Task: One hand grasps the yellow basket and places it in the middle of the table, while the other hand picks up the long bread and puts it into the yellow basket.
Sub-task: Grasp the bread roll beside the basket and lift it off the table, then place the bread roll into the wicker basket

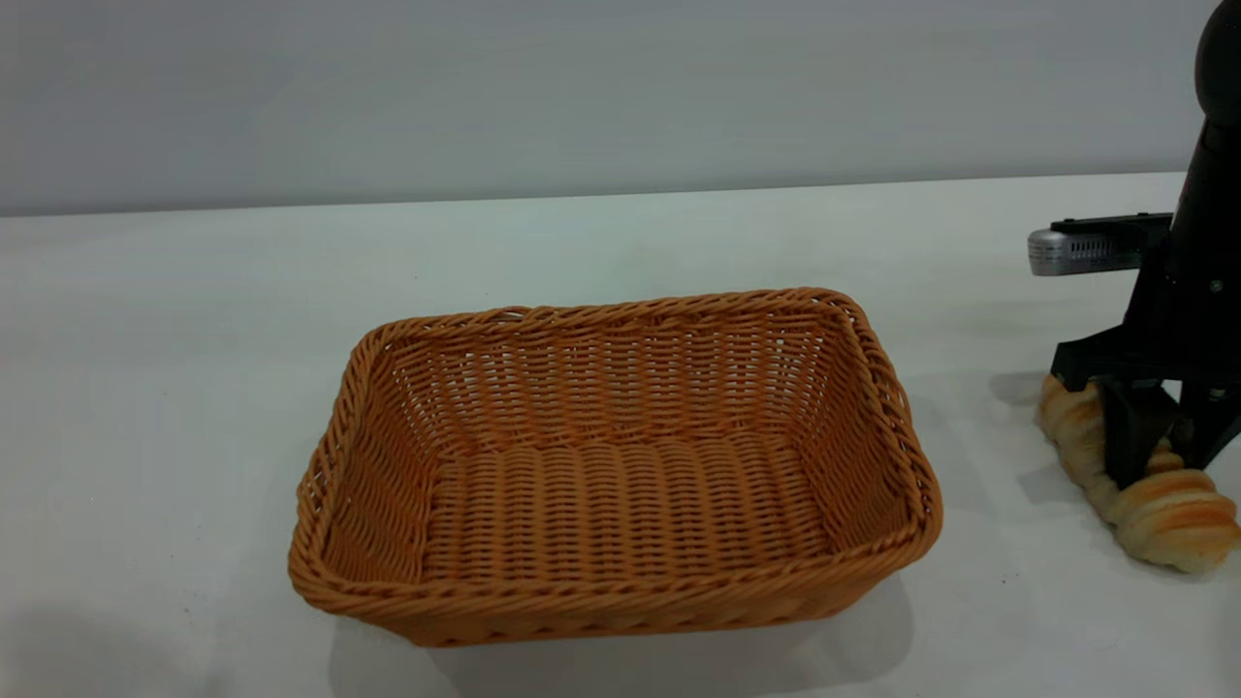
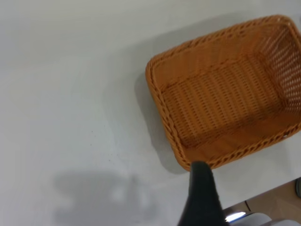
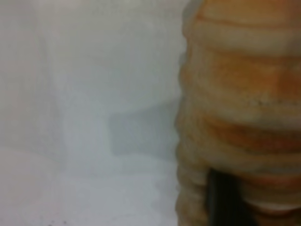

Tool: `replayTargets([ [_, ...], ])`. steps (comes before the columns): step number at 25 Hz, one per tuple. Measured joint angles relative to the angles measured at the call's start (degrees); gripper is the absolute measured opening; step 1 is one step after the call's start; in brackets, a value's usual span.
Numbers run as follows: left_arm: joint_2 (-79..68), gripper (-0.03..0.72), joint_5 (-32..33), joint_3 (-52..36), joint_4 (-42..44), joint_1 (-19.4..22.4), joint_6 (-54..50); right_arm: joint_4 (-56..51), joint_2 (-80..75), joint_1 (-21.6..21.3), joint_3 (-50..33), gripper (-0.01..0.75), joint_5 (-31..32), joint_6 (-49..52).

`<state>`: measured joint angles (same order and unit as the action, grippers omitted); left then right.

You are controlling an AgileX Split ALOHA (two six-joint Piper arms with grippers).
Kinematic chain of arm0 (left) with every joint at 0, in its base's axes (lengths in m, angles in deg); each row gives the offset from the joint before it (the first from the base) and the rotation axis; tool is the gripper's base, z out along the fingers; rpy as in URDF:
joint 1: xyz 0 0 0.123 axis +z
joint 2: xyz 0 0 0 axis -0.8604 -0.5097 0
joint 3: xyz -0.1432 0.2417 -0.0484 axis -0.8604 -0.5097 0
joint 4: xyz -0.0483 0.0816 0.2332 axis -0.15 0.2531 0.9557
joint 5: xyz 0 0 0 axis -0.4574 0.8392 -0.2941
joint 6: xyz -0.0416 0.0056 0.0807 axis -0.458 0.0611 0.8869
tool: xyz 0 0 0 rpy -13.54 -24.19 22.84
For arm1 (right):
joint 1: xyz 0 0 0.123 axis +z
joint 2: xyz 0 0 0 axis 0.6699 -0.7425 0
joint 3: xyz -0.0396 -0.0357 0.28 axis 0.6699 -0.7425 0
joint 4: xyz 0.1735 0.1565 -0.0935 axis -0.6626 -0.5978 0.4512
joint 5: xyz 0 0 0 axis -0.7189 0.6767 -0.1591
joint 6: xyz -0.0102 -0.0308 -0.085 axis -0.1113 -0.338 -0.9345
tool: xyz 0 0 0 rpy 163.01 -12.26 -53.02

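Note:
The yellow basket (image 1: pixel 613 582), woven orange-tan wicker, stands empty on the white table (image 1: pixel 175 388) near its middle. In the left wrist view the basket (image 2: pixel 221 94) lies beyond my left gripper (image 2: pixel 235 205), which is off the basket and open; only one black finger (image 2: pixel 202 193) shows. At the table's right edge lies the long bread (image 1: pixel 1178 514), ridged golden-brown and cream. My right gripper (image 1: pixel 1161 473) stands straight down over it, its fingers clamped on either side of the loaf's middle. The right part of the right wrist view is filled by the bread (image 3: pixel 240 94), with one dark finger (image 3: pixel 225 200) against it.
A grey wall runs behind the table's far edge. A wide strip of bare tabletop separates the basket from the bread. The right arm's camera housing (image 1: pixel 1086 250) juts out toward the basket, above the tabletop.

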<state>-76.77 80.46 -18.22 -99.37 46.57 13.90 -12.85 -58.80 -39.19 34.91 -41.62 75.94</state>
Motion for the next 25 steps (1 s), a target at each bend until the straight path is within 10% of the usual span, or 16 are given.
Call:
replayTargets([
  [5, 0.00, 0.572, -0.33, -0.15, 0.00, 0.00, 0.00, 0.61, -0.51, 0.00, 1.64, 0.065, 2.18, 0.00],
  [25, 0.00, 0.572, -1.64, -0.15, 0.00, 0.00, 0.00, -5.95, 22.15, 4.55, 3.00, 0.051, 14.38, -4.45],
])
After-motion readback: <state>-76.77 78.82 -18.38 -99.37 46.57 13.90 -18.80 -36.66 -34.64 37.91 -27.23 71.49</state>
